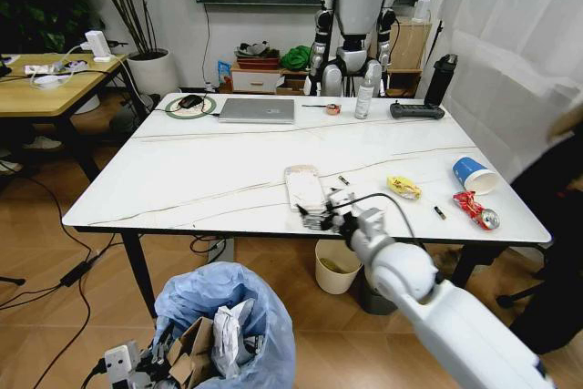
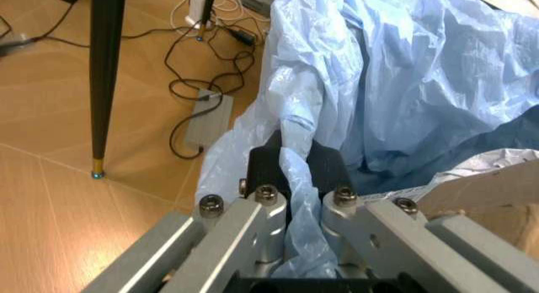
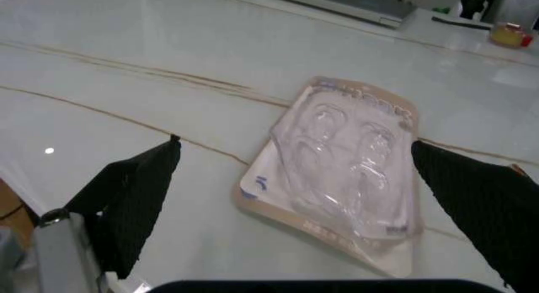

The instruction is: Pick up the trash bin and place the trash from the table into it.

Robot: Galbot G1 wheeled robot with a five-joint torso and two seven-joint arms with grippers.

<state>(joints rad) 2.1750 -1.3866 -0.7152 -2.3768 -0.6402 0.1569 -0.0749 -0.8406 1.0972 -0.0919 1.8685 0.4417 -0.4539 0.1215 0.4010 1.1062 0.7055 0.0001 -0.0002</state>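
I see a large white marble-look table (image 1: 209,179) with thin grey veins and black legs. On its far edge lie a closed silver laptop (image 1: 258,110), a green-rimmed round coaster with a black mouse-like object (image 1: 190,104), a clear spray bottle (image 1: 364,98), a black bottle (image 1: 440,79) and a flat black device (image 1: 417,111). Nearer me: a clear plastic blister tray on beige card (image 3: 339,163), a yellow wrapper (image 1: 404,188), a blue paper cup on its side (image 1: 473,173), a crushed red can (image 1: 475,209).
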